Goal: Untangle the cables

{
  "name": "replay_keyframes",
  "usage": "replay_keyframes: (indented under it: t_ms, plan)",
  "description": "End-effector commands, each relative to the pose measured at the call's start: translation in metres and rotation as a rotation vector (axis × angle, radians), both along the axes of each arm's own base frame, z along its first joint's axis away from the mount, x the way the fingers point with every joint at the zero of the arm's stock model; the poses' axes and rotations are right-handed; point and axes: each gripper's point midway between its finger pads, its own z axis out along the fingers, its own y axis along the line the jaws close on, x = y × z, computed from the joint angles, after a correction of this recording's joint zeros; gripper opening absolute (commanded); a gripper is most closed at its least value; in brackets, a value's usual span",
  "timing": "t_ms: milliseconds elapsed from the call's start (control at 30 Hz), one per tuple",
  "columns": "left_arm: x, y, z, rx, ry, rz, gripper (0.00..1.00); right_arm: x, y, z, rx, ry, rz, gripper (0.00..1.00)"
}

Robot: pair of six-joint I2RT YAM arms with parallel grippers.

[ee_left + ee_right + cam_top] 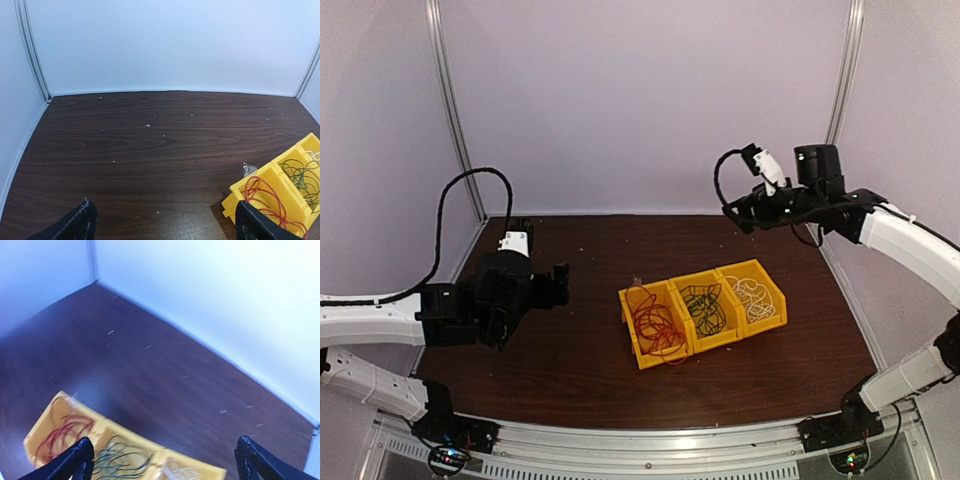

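Showing white cable point(178, 473) cut off, blurry.

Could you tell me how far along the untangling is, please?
Done, apparently: red cable, dark green cable and white cable each lie in their own yellow bin. In hand: nothing; left hand and right hand hang open, empty. Left: nothing visible.

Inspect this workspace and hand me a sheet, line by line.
Surface: dark wood table, pale specks scattered.
Job's things: red cable, dark green cable, white cable, one in each of three yellow bins.
Clutter: small clear scrap at the red bin's corner.
Grippers: left gripper, right gripper, jaws open, empty, away from bins.
Cables: black lead looping above each arm.
Surroundings: white walls, metal corner posts.
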Motion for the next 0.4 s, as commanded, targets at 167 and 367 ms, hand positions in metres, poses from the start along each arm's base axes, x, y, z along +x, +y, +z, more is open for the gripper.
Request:
replay_keyframes:
  t_ms: [167, 367]
  plan:
    - [0.031, 0.027, 0.04, 0.158, 0.033, 0.174, 0.98, 0.048, -0.19, 0.079, 0.217, -0.323, -0.724, 1.0]
    - [0.036, 0.019, 0.026, 0.114, 0.053, 0.173, 0.98, 0.036, -0.197, 0.049, 0.19, -0.292, -0.752, 1.0]
